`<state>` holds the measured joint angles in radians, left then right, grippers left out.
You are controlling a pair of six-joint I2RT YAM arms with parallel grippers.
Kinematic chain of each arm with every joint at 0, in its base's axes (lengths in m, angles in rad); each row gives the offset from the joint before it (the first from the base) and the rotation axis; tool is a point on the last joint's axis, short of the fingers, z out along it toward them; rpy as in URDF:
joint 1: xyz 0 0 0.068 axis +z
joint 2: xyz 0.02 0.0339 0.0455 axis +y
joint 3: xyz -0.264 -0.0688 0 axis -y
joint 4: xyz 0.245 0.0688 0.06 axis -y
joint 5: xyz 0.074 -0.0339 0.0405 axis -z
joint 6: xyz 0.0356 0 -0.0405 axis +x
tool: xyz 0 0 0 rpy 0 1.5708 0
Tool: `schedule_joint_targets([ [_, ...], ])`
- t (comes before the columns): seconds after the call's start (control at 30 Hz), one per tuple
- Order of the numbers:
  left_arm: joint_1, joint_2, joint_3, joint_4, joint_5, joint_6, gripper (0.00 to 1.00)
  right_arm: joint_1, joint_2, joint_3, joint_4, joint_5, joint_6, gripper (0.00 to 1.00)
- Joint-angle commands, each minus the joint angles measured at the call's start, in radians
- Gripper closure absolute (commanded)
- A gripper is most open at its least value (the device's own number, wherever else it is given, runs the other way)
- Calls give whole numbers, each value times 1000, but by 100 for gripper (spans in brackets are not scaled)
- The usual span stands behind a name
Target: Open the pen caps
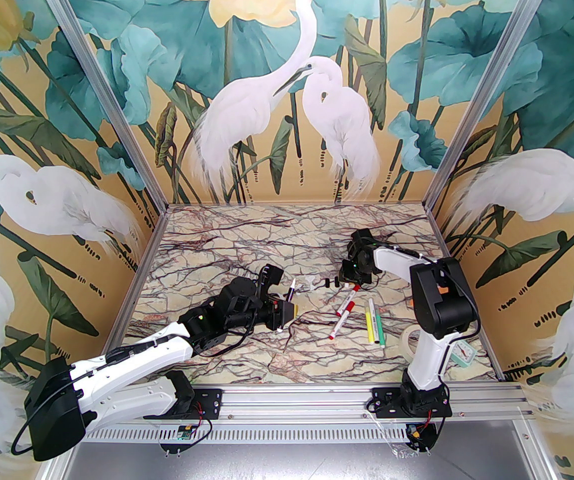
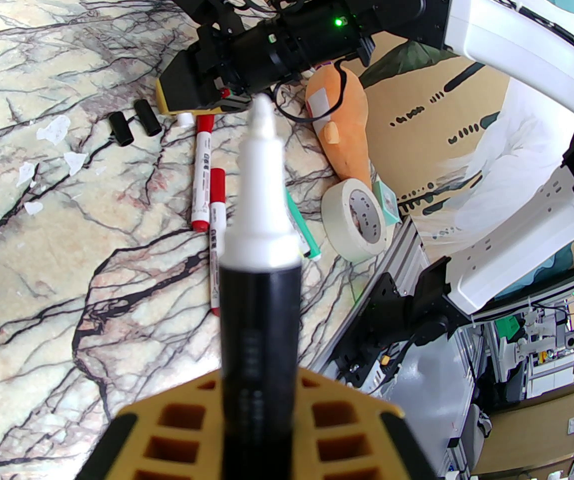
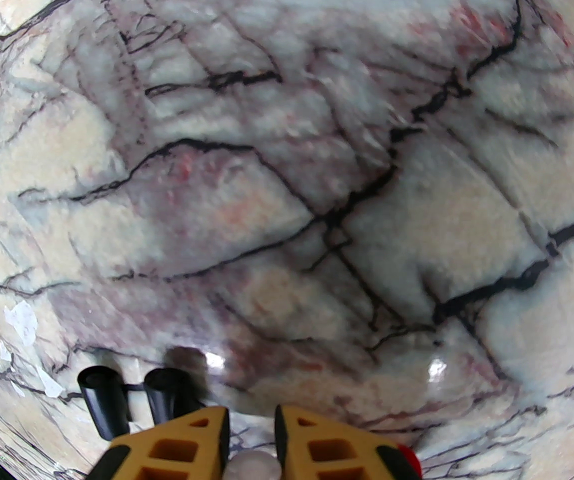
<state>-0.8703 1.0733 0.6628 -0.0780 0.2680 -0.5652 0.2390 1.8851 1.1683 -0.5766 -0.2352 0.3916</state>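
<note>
My left gripper is shut on a black marker, whose bare white tip points away from the fingers. Two black pen caps lie side by side on the marble, just left of my right gripper. That gripper is low over the table with its jaws a narrow gap apart. A whitish cap rests on the table in that gap and appears again as the whitish cap between the yellow fingers. Two capped red markers lie nearby.
Yellow and green markers lie right of the red ones. A cream tape roll, an orange plush toy and a small green box sit near the right arm's base. Paper scraps dot the marble.
</note>
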Motion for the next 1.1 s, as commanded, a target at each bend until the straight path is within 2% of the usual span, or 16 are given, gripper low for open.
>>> schedule_joint_targets([
  [0.0,5,5,-2,26,26,-12,100,-1,11,29,-12,14,1,74],
  [0.37,7,17,-4,28,32,-15,100,-1,-37,52,-42,29,-14,71],
  [0.63,7,41,16,-53,-75,-16,100,38,-233,-62,-11,54,-11,64],
  [0.83,8,97,82,-189,-237,-27,100,101,-455,-207,11,82,17,52],
  [0.97,16,168,136,-266,-328,-43,100,145,-640,-316,40,61,41,38],
  [1.07,30,223,167,-294,-371,-47,99,159,-781,-390,68,-18,64,26],
])
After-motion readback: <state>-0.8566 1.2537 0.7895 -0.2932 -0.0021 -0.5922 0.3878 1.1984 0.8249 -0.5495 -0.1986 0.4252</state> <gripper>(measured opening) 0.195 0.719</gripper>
